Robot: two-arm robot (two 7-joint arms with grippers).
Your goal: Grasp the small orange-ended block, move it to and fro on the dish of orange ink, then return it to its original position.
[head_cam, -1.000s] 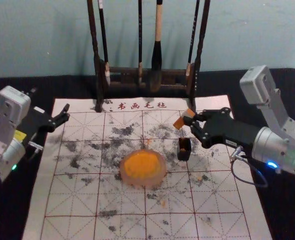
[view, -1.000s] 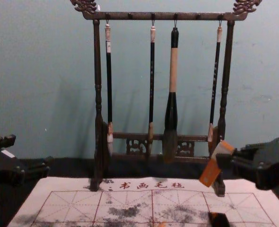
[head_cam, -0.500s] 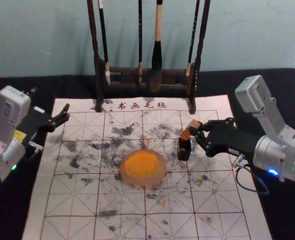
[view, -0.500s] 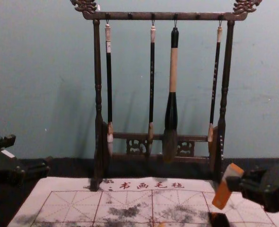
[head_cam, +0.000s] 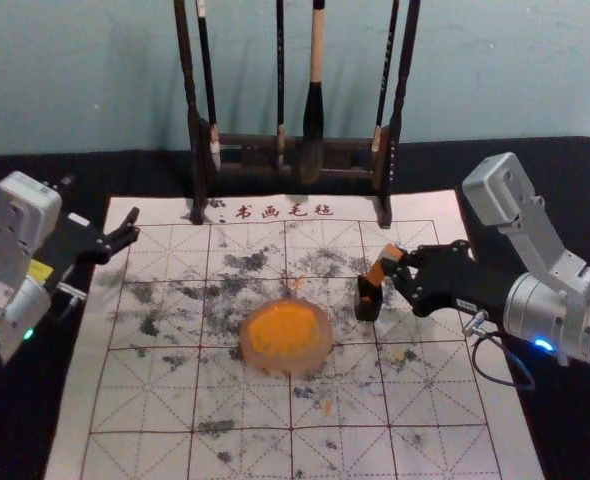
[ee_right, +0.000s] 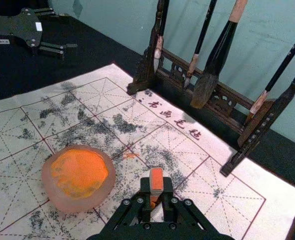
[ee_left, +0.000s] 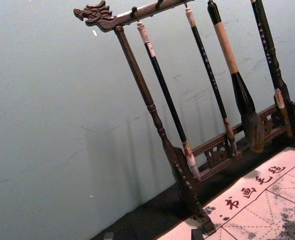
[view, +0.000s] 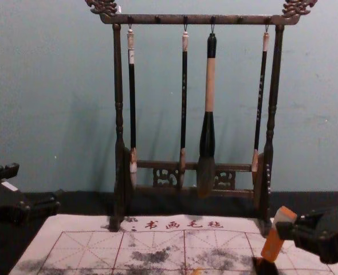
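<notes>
My right gripper is shut on the small orange-ended block, which tilts just above the black holder on the mat's right part. In the chest view the block slants with its lower end at the dark holder; whether they touch I cannot tell. The right wrist view has the block between the fingertips of the right gripper. The dish of orange ink lies to the left of the holder. My left gripper is parked open at the mat's left edge.
A dark wooden rack with several hanging brushes stands along the mat's back edge. The white gridded mat, stained with black ink, covers the middle of the dark table.
The right gripper has lowered the block and shifted slightly right, bringing it from behind the holder to just over it. The left arm has stayed still.
</notes>
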